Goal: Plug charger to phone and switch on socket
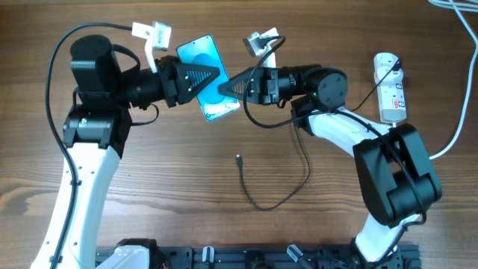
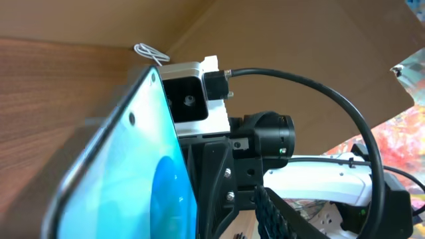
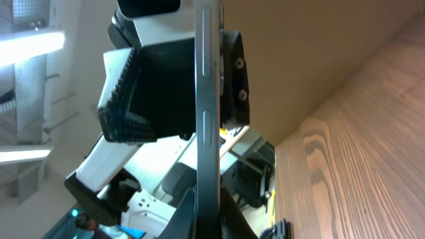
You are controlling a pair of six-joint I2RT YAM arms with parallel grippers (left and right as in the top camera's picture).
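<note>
About to be pinched from the left by the left hand point(image 1: 213, 77), forearm reaching straight across: turquoise, white-framed phone point(image 1: 200, 54), tilted and raised off the surface point(image 1: 179, 187). Clamped from the phone's right by the right hand point(image 1: 231, 84), elbow bent. Below the phone, loose charger point(image 1: 238, 160) tip; far right of it, white socket point(image 1: 390, 88).

The wooden table point(image 1: 179, 179) is brown, streaked with darker grain that swirls near its front left corner. At one edge of the table a plain tan board point(image 2: 299, 33) rises like a wall. Where board and table meet lies a small white loop point(image 2: 149, 53), perhaps a coil of cord, though it is too small to be sure. Beyond the table a blurred pink and orange patch point(image 2: 406, 129) shows, and bright light strips point(image 3: 30, 43) glow beside a perforated panel point(image 3: 26, 13).
</note>
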